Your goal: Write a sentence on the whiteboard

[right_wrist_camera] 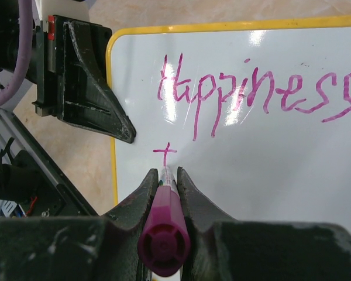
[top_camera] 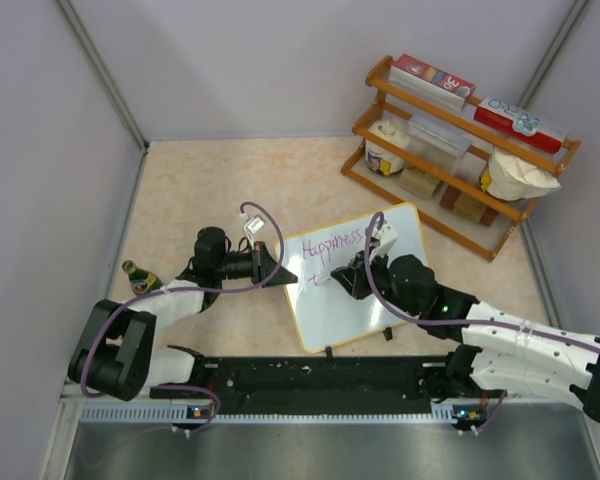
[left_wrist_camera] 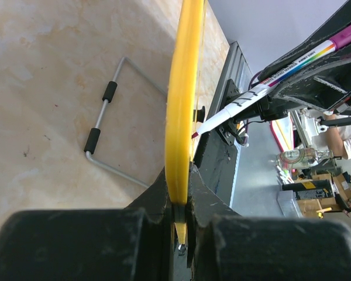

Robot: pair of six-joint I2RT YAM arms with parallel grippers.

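Note:
The whiteboard [top_camera: 355, 290] lies tilted mid-table, white with a yellow frame, with "Happiness" in magenta along its top. A small "t" stroke [right_wrist_camera: 165, 153] sits below the word. My left gripper [top_camera: 277, 268] is shut on the board's yellow left edge [left_wrist_camera: 184, 117]. My right gripper [top_camera: 348, 276] is shut on a magenta marker [right_wrist_camera: 165, 228], whose tip touches the board just under the "t". The marker also shows in the left wrist view [left_wrist_camera: 263, 85].
A wooden rack [top_camera: 460, 150] with boxes, tubs and a bag stands at the back right. A small green bottle [top_camera: 140, 277] stands at the left by my left arm. A wire stand [left_wrist_camera: 108, 120] props up the board from behind.

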